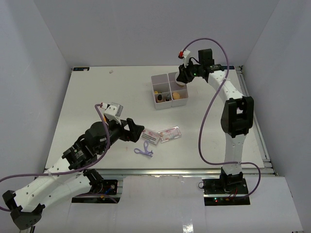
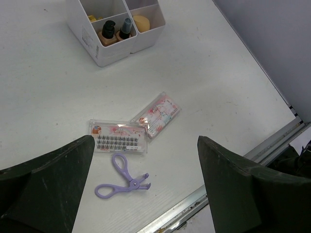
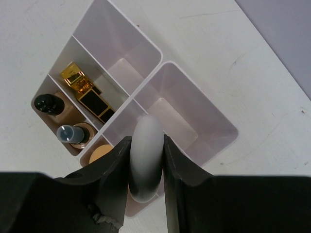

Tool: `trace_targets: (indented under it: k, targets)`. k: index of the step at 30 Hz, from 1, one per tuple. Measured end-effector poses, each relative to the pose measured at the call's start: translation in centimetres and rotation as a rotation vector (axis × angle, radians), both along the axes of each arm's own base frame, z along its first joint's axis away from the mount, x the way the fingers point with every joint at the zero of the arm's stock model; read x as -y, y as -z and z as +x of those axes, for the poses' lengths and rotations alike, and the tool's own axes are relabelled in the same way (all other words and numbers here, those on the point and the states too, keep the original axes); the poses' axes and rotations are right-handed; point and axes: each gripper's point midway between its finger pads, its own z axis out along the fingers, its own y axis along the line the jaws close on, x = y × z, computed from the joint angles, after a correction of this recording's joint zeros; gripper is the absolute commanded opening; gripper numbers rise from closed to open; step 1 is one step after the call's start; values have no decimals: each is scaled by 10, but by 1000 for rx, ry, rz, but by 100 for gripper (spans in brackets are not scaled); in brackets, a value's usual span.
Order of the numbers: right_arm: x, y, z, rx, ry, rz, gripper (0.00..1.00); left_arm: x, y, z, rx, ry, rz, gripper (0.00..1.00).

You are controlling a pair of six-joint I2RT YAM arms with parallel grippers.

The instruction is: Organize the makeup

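- Makeup is lying in two places: some pieces are already sitting inside the white organizer box (image 2: 85,36), and others are resting on the bench (image 1: 97,87) on the near side of that box.
- Inside the box, a tan-orange sponge (image 2: 142,22) is filling one small compartment, with two dark-capped bottles (image 2: 116,29) standing in the compartment beside it.
- Well apart from the box, toward its near side, two flat clear packets (image 2: 118,143) (image 2: 156,115) are lying with their corners overlapping, and the thin purple tool (image 2: 122,177) is lying just beyond them, farther from the box.
- At the right arm, the right end effector (image 1: 183,77) is hovering directly above the box, its fingers clamped on the white oval piece (image 3: 146,162), which is standing on edge between them.
- That piece is hanging over the box's right-hand half, above the empty compartment between the sponge compartment and the larger bare one.
- At the left arm, the left end effector (image 1: 133,131) is hanging to the left of the packets with its fingers spread wide apart and holding nothing.
- By my reading, the step in hand is placing the oval piece; the next move is calling for a small shift over the bare compartment, a descent, then a release.
- After that, the packets and purple tool are probably waiting for the left arm.
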Motion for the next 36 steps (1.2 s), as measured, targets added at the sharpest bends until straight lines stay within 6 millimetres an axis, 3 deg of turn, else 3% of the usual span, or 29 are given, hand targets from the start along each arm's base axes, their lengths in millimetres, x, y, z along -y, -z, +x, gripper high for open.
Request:
trace_targets:
  k: [3, 8, 13, 20, 23, 25, 28, 32, 34, 36]
  targets:
    - [0, 10, 5, 2, -11, -18, 23, -4, 1, -1, -7, -13, -2, 98]
    - [0, 18, 5, 30, -48, -56, 53, -5, 6, -2, -23, -22, 2, 98]
    - [-3, 19, 7, 80, -75, -101, 66, -5, 8, -2, -40, -28, -10, 98]
    - [-2, 22, 9, 115, -87, -145, 67, 1, 18, 0, -95, -41, -21, 98]
    - [1, 23, -1, 96, -85, -149, 68, 3, 28, 6, -133, -56, -11, 98]
    - [3, 17, -19, 65, -92, -138, 68, 0, 37, 17, -171, -75, -6, 98]
    - [4, -12, -69, 25, -150, -73, 68, -19, 53, 44, -234, -154, -7, 98]
    - [2, -52, -167, -15, -281, 68, 68, -44, 82, 77, -352, -232, -3, 98]
    - [2, -59, -210, -26, -346, 129, 68, -54, 97, 87, -410, -255, 13, 98]
    - [4, -52, -250, -68, -397, 171, 68, -60, 110, 97, -451, -266, 45, 98]
